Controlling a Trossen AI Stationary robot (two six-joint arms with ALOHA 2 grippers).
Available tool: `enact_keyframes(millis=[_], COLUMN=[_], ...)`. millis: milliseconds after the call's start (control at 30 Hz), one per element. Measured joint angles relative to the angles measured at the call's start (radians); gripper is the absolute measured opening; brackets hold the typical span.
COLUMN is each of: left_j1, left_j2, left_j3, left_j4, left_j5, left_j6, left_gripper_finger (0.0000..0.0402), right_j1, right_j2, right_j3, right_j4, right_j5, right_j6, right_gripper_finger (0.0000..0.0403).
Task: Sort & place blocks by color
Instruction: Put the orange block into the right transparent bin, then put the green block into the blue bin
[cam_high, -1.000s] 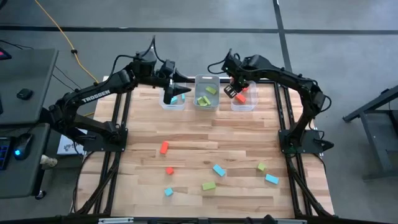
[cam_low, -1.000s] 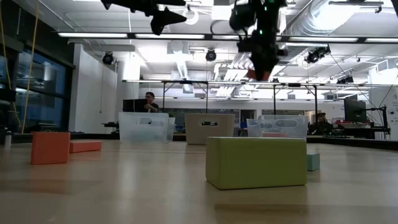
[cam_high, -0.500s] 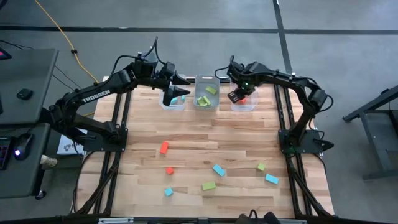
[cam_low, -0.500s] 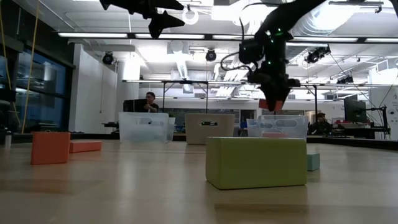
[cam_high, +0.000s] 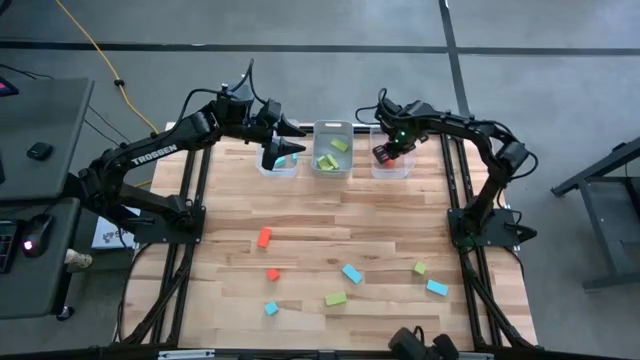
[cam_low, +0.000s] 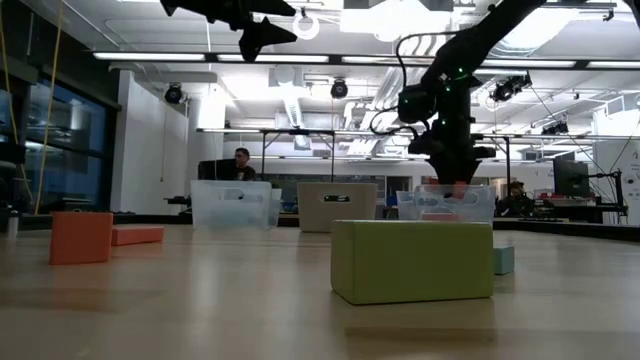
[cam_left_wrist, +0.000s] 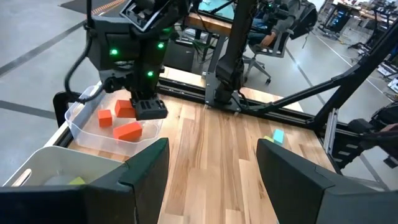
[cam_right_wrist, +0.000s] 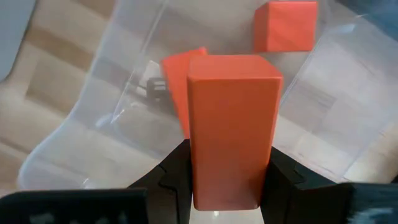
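In the upper right of the high view the right end effector (cam_high: 386, 152) is seen over the right bin (cam_high: 392, 165), its fingers clamped on a red-orange block (cam_right_wrist: 231, 127). In the right wrist view this held block fills the gap between the two dark fingers and stands directly over the clear bin, with two more red-orange blocks lying inside it: a cube (cam_right_wrist: 285, 25) and a flat piece (cam_right_wrist: 177, 81) partly hidden behind the held block. The left wrist view shows the same end effector low over the bin's open top, beside a small red-orange cube (cam_left_wrist: 105, 118) and a bar (cam_left_wrist: 127, 130) on the bin floor.

The left end effector (cam_high: 276, 152) is held over the left bin (cam_high: 277, 167) in the upper middle of the high view, above the light blue blocks (cam_high: 291, 158) in that bin; in the left wrist view its fingers are spread apart with nothing between them. The middle bin (cam_high: 332, 150) holds lime green blocks (cam_high: 327, 161).

The remaining blocks lie well apart from both end effectors, on the lower half of the counter (cam_high: 340, 215): a red-orange bar (cam_high: 264, 237) and a red-orange cube (cam_high: 272, 274) at lower left, a light blue cube (cam_high: 271, 309) below them, a light blue bar (cam_high: 352, 273) and a lime green bar (cam_high: 336, 298) at lower centre, and a lime green cube (cam_high: 421, 268) with a light blue bar (cam_high: 437, 288) at lower right.
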Motion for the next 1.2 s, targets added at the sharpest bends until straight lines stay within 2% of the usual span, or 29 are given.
enact_keyframes(millis=[167,600,733,933,1200], left_j1=[0.000,-0.002,-0.002,-0.002,0.001], left_j2=[0.000,0.000,0.000,0.000,0.000], left_j3=[0.000,0.000,0.000,0.000,0.000], left_j4=[0.000,0.000,0.000,0.000,0.000], left_j5=[0.000,0.000,0.000,0.000,0.000], left_j6=[0.000,0.000,0.000,0.000,0.011], left_gripper_finger=[0.0223,0.0223,0.0223,0.0223,0.0223], right_j1=[-0.038,-0.043,-0.043,-0.043,0.019], right_j2=[0.028,0.037,0.037,0.037,-0.016], right_j3=[0.000,0.000,0.003,0.098,0.229], right_j4=[0.016,0.017,0.009,-0.122,-0.187], right_j5=[-0.032,-0.061,-0.079,-0.079,-0.076], right_j6=[0.024,0.025,0.025,0.043,0.088], right_gripper_finger=[0.0141,0.0154,0.0172,0.0205,0.0209])
